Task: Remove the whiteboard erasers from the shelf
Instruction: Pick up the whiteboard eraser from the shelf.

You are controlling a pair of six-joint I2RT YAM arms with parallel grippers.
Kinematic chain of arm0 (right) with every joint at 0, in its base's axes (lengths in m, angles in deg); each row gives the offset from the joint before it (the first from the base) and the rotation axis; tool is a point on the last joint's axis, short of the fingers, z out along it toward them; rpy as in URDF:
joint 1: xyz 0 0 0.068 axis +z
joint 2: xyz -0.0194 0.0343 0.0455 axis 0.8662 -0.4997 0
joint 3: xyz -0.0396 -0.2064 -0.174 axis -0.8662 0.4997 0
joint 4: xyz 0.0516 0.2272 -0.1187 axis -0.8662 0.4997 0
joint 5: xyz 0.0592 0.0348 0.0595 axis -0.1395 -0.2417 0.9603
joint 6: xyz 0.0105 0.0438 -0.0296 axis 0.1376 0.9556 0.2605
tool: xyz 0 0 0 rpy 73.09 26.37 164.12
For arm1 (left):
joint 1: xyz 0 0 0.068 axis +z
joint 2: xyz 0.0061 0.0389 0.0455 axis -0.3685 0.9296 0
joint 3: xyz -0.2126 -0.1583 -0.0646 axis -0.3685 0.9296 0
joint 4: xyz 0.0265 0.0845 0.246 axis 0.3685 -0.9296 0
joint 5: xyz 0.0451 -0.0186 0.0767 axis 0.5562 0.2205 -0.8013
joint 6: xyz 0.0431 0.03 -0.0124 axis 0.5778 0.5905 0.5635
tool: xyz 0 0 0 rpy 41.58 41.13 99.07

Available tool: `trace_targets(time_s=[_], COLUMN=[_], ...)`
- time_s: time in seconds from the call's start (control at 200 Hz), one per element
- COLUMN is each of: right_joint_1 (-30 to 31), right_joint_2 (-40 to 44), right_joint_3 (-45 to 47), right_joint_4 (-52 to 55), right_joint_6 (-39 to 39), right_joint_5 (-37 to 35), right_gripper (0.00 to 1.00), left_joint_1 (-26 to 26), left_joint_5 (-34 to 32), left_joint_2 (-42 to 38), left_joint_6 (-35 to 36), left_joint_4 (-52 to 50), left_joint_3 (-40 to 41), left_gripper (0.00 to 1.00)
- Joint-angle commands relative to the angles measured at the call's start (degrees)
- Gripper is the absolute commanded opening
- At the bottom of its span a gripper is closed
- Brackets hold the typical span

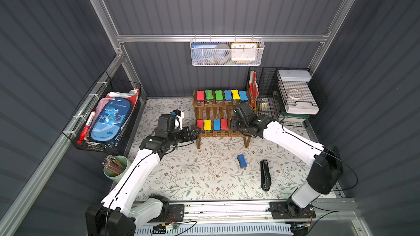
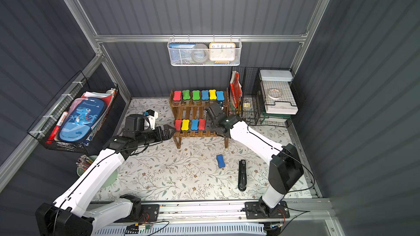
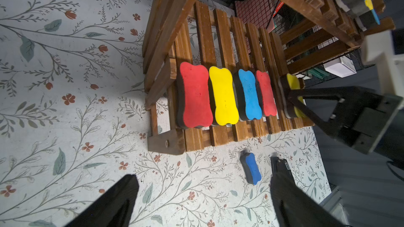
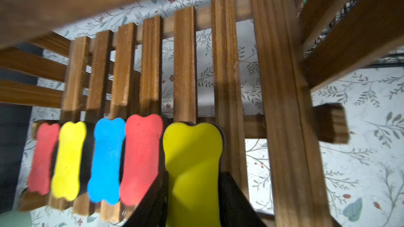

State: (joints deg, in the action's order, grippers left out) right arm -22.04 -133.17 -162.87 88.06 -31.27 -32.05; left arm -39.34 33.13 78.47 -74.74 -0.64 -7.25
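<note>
The wooden shelf [image 1: 221, 107] carries several erasers [image 1: 218, 94] on its upper tier. Its lower tier holds red [image 3: 194, 94], yellow [image 3: 223, 97], blue [image 3: 249, 94] and red [image 3: 265, 93] erasers in a row. At that row's right end my right gripper [image 4: 194, 174] is shut on a yellow eraser [image 4: 192, 149], a finger pressed on each long side. In both top views the gripper hides this eraser. My left gripper [image 3: 203, 171] hangs open by the shelf's left front leg, with nothing between its fingers. A blue eraser [image 1: 242, 161] lies on the table.
A black stapler [image 1: 265, 174] lies right of the loose blue eraser. A green pencil cup [image 1: 114, 169] stands front left, below a black wire basket [image 1: 75, 132] with a pencil case. Black wire-grid racks [image 1: 291, 96] stand right of the shelf. A white mesh basket [image 1: 227, 52] hangs on the back wall.
</note>
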Motion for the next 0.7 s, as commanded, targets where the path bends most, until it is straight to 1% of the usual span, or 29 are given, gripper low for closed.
trace_targets(time_s=[0.0,0.17,0.33,0.41,0.51,0.615,0.695], right_joint_1=[0.87,4.22,9.37,11.22,12.05,12.29,12.27], right_joint_2=[6.00,13.10,16.46,16.60,16.15,14.21,11.27], right_joint_3=[3.38,11.86,20.05,23.92,27.68,26.97,26.06], right_joint_4=[1.18,1.87,1.70,0.94,-2.09,-2.42,-2.47], right_joint_6=[0.53,3.58,6.16,7.33,9.46,7.33,6.16], right_joint_5=[2.13,2.88,3.09,3.25,4.64,3.02,3.39], right_gripper=[0.40,0.39,0.39,0.39,0.39,0.38,0.38], left_joint_1=[-0.39,-0.39,-0.34,-0.39,-0.39,-0.39,-0.39], left_joint_5=[0.58,0.54,0.26,0.09,0.22,0.12,0.08], left_joint_2=[-1.45,-1.77,-2.20,-2.38,-2.76,-3.22,-3.13], left_joint_6=[1.39,1.27,1.18,0.91,0.57,0.25,0.03], left_joint_4=[-1.32,-1.30,-1.03,-0.86,-0.58,-0.09,0.02], left_joint_3=[-1.46,-0.97,-0.12,0.52,1.48,2.85,3.16], left_gripper=[0.99,0.99,0.99,0.99,0.99,0.99,0.99])
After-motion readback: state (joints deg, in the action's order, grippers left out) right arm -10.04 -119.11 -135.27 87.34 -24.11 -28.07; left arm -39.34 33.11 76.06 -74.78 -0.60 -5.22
